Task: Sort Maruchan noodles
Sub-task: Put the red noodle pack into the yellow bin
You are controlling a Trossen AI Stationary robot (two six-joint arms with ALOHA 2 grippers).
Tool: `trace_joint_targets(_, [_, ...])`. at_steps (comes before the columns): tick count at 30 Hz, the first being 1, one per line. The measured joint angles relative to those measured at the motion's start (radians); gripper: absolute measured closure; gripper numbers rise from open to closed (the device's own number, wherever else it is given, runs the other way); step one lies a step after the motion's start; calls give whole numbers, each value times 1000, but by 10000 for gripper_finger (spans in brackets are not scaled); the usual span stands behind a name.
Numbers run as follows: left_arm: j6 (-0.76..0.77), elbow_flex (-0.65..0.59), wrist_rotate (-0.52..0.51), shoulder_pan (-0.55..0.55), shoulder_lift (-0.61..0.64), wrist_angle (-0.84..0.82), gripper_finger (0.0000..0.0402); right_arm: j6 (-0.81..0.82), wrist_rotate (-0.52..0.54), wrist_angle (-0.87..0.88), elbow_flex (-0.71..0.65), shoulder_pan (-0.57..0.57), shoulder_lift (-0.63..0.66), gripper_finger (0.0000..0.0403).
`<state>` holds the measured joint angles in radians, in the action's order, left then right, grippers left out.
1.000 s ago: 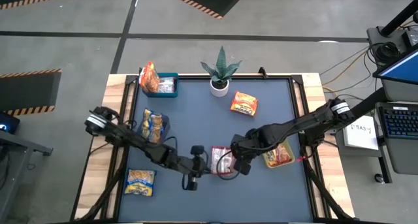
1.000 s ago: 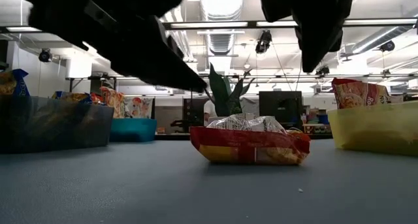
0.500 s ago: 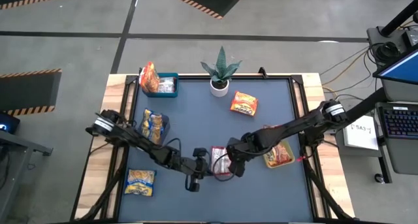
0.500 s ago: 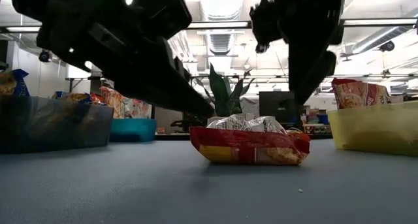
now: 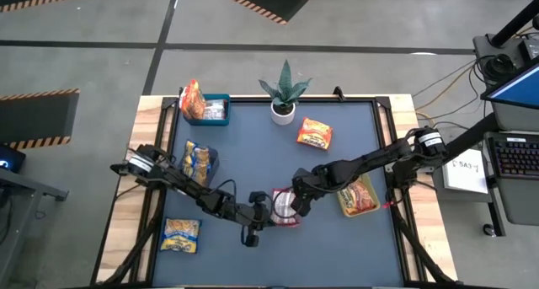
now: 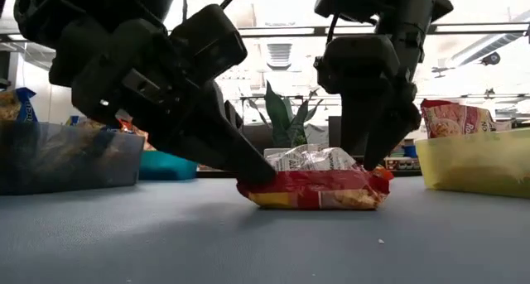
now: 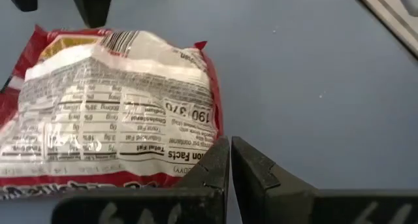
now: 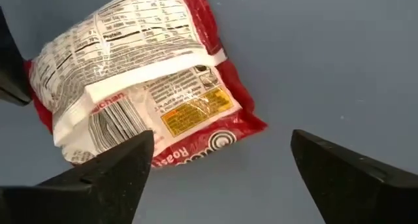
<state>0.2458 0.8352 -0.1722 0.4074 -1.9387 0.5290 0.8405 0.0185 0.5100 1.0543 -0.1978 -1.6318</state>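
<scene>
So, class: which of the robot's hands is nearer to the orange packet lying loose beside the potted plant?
Right. The right hand is over the red-and-white packet, on the orange packet's side; the left hand, shut, presses that packet's far edge.

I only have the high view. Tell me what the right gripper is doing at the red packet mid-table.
Observer: The right gripper is open, its fingers either side of one end of the red-and-white packet, not closed on it.
Operator: Report the left gripper.
Observer: The left gripper is shut, its tips low at the packet's opposite end, close to the table.
Operator: Give me the packet's face.
Observer: It lies back side up, with the nutrition panel showing.
</scene>
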Motion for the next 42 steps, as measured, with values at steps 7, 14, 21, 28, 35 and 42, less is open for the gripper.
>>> trace_joint_targets(7, [65,-13,-2,-9,-53,22,402,33,-38,-160,-64,9,0,48])
trace_joint_targets(14, [104,-11,-8,-8,-130,129,401,42,-67,-367,-117,9,-3,49])
trace_joint_targets(21, [97,-11,-4,-8,-138,141,401,16,-100,-537,-126,9,-3,58])
trace_joint_targets(28, [96,-12,-3,-8,-138,140,401,13,-97,-550,-126,9,-6,105])
trace_joint_targets(35, [86,-13,-3,-8,-139,150,401,8,-90,-552,-126,9,-6,191])
trace_joint_targets(42, [78,-14,0,-8,-140,172,401,-1,-98,-553,-126,6,-6,258])
